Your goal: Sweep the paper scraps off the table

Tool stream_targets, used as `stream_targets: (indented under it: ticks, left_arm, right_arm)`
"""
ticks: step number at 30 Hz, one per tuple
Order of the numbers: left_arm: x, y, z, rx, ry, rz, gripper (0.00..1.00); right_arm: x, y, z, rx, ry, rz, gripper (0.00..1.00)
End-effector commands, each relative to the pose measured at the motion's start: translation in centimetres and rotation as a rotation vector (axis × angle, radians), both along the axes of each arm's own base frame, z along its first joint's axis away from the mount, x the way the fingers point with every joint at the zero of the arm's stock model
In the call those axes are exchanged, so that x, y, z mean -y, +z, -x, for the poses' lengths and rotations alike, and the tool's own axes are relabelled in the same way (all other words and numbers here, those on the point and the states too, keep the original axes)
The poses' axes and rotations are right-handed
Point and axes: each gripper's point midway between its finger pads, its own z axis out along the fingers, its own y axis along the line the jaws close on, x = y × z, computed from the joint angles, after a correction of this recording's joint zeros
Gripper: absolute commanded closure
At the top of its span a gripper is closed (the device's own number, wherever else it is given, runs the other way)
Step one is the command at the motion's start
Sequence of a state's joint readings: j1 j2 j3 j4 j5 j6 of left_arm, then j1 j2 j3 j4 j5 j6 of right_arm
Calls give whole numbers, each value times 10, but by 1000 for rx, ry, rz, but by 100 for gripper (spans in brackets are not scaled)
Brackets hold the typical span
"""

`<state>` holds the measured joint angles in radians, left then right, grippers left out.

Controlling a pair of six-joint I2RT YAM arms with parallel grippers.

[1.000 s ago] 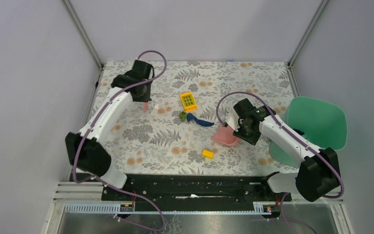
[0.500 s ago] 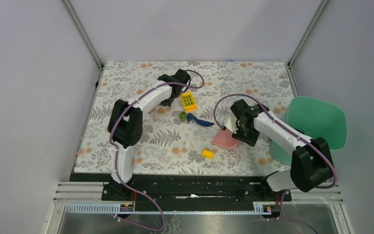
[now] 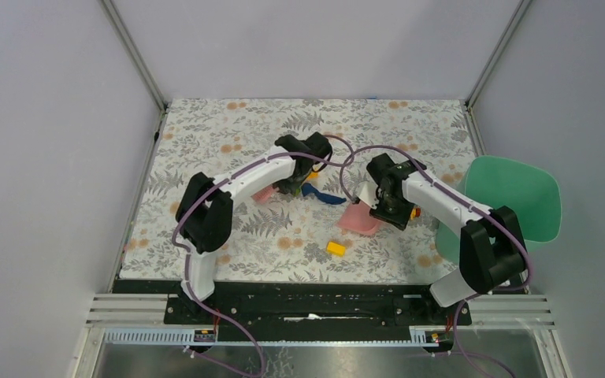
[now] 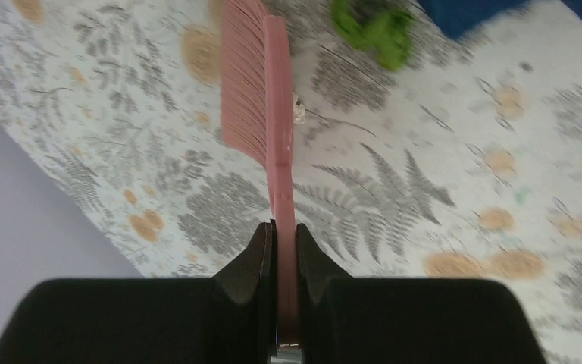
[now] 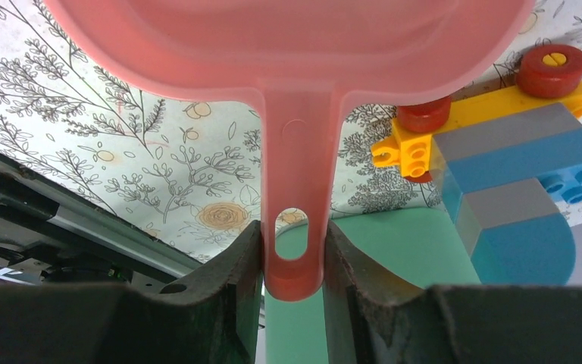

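My left gripper (image 4: 284,227) is shut on the handle of the pink comb-like brush (image 4: 261,83), whose bristles rest on the table (image 3: 228,126). A small white paper scrap (image 4: 298,112) lies right beside the brush. A dark blue scrap (image 3: 324,195) lies between the brush (image 3: 264,193) and the pink dustpan (image 3: 360,218); it also shows in the left wrist view (image 4: 470,11). My right gripper (image 5: 292,227) is shut on the dustpan's handle (image 5: 292,189), with the pan low on the table.
A green crumpled bit (image 4: 371,30) lies near the blue scrap. A yellow block (image 3: 335,248) sits in front of the dustpan. A block toy (image 5: 500,144) with red wheels stands beside the dustpan. The green tray (image 3: 520,197) lies at the right edge.
My left arm has swung from the far left to the middle, bringing the brush next to the green bit and blue scrap and covering the yellow grid block. The dustpan has shifted slightly left.
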<state>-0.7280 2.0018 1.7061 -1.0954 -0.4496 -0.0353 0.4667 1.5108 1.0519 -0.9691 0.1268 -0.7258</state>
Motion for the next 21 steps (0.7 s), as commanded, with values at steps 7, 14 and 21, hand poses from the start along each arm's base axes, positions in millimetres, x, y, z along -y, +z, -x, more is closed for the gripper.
stream_targets:
  ticks: [7,14,21]
  left_arm:
    - [78,-6,76,-196,-32,343,99]
    - [140,2,85,-209,-108,477,99]
    - [191,22,127,-299,-233,582,100]
  right_arm:
    - [-21,-1,-14,-28,37,-52,100]
    - [-36,-5,-7,-52,77,-85,100]
    - [-33,-12,-5,-47,79,-75,100]
